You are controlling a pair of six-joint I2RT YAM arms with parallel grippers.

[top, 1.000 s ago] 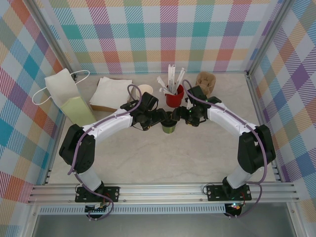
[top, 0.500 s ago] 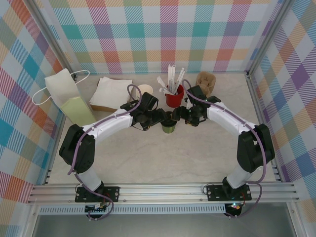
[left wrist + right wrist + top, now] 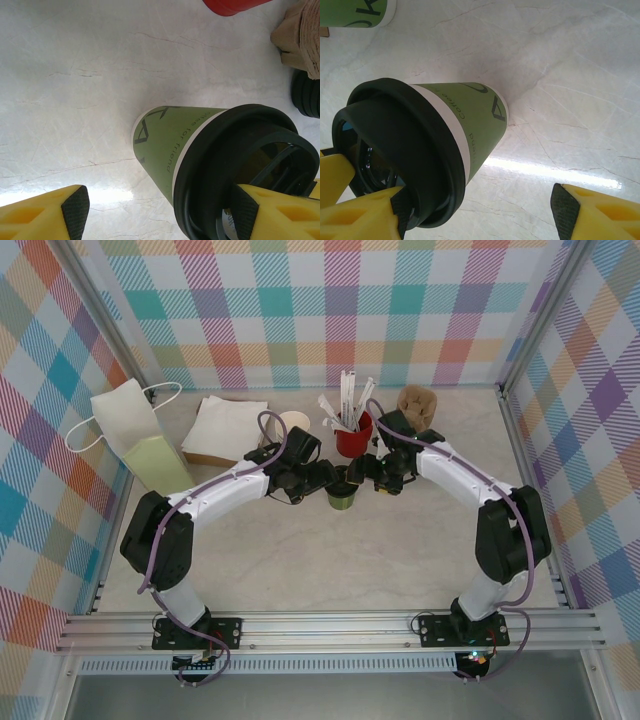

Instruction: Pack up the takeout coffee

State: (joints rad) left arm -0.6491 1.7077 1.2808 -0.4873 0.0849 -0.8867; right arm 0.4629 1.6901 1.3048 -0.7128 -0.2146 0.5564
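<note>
Standing upright: small olive-green paper cup (image 3: 343, 497) with round black plastic lid (image 3: 395, 145), on white marble table (image 3: 300, 560)
Left gripper (image 3: 160, 212): jaws open, straddling cup
Right gripper (image 3: 484, 215): jaws open, straddling cup

Beneath the left gripper (image 3: 322, 478) and right gripper (image 3: 368, 472) we see a pale marbled tabletop (image 3: 330, 560) catching a bright glare, with pastel plaid walls (image 3: 340, 310) beyond them and on either side, and aluminium rails (image 3: 330, 628) in front and along the sides.
</note>
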